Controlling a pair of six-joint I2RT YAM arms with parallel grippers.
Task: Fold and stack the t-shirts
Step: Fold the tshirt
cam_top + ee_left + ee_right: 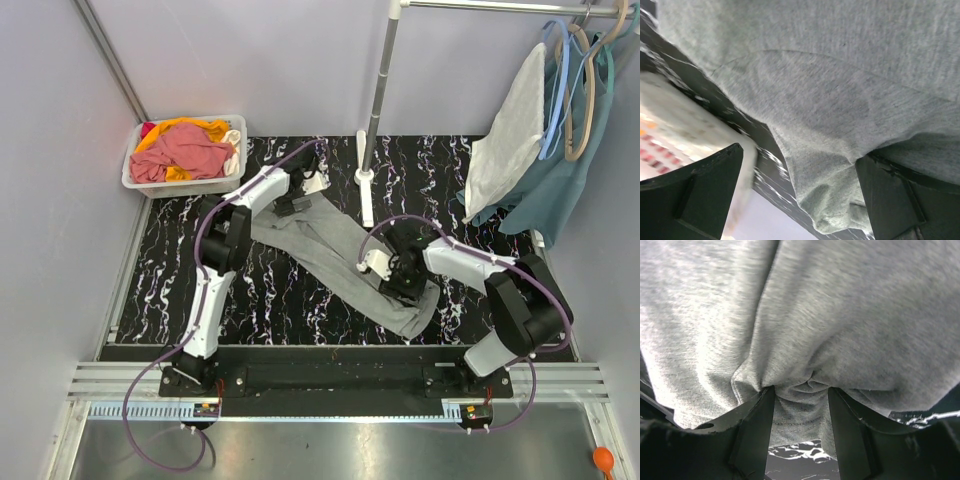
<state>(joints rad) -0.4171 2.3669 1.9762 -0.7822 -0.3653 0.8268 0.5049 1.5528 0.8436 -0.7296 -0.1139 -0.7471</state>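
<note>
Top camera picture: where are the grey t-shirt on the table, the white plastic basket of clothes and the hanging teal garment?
Grey t-shirt (335,255): top external view, mid-fabric.
White plastic basket (185,187): top external view, near wall.
Teal garment (560,195): top external view, lower body.

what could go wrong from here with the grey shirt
The right jaws pinch a bunched wad of the grey t-shirt, so several layers may lift together and crease.
The left jaws stand wide open with cloth between them; a pull from the right would likely drag that end.
The rack's base sits close and could snag it.
</note>
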